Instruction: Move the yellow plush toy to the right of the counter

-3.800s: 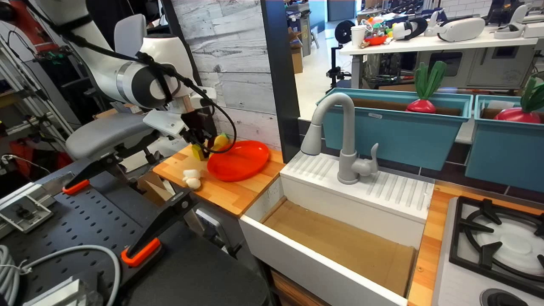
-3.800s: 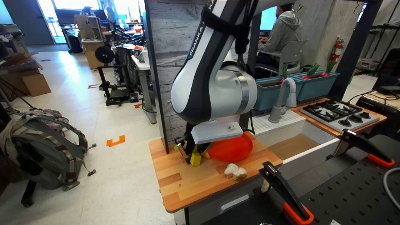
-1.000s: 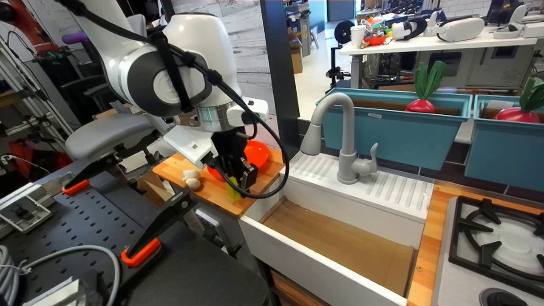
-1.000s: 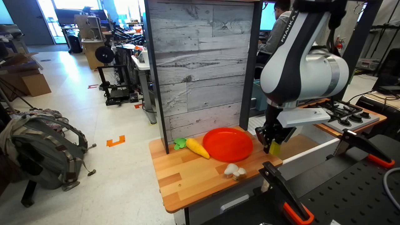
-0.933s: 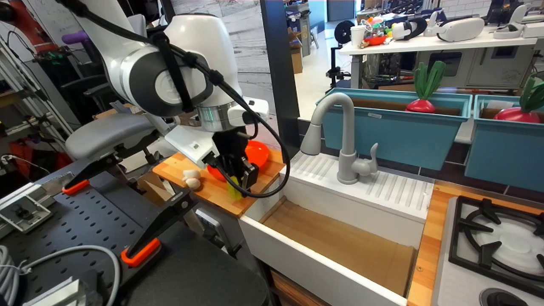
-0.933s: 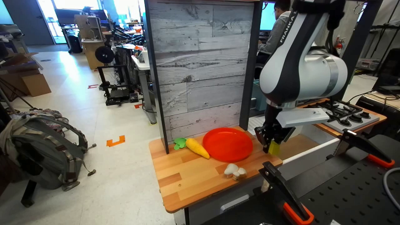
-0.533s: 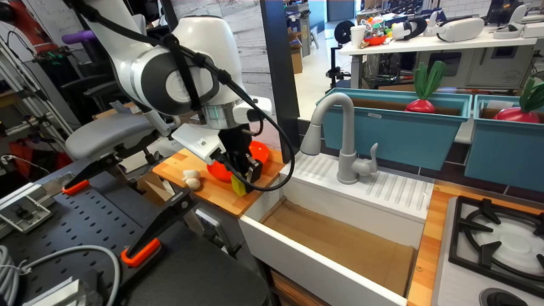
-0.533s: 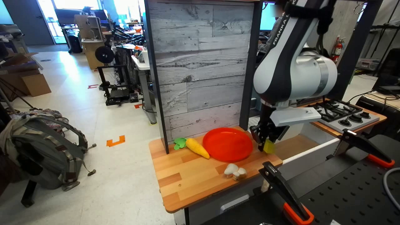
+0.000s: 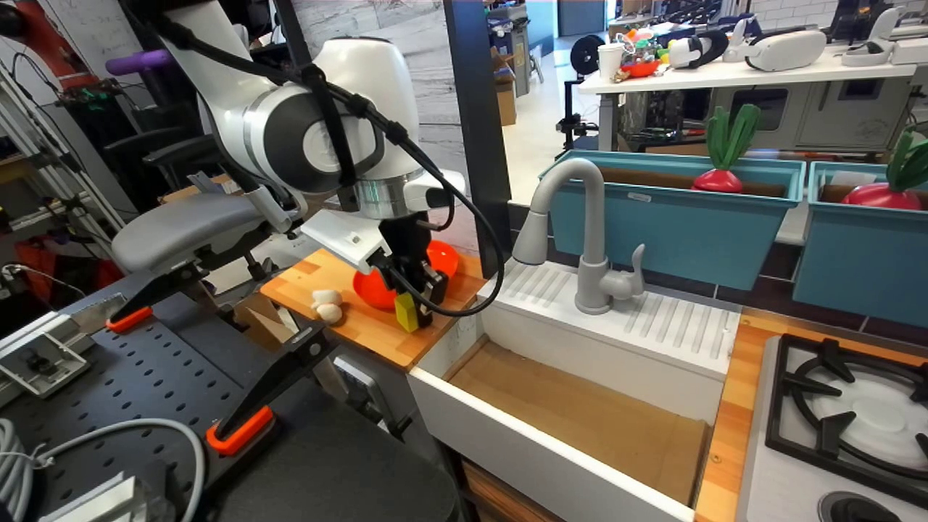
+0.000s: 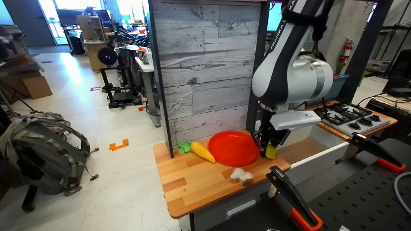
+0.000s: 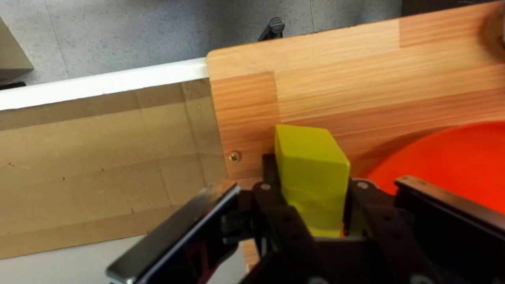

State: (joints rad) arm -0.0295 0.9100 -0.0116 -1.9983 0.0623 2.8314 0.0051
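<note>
Below the gripper (image 11: 311,183) spreads the butcher-block counter (image 10: 208,179), beside the gripper a red plate (image 10: 234,148), and between its jaws, clamped snugly, a yellow block (image 10: 271,152), newly carried past the plate, seemingly rightward enough that only setting down remains.

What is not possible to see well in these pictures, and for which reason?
Underside of the yellow toy: behind its own body in the wrist view, so contact with the counter is unclear.
Red plate: partly behind the claw in an exterior view.
Teal planters: mostly behind the arm in an exterior view.
Stove: cut off by right and bottom edges in an exterior view.
Brownish thing: blurred, cut off by the wrist view's right edge.
</note>
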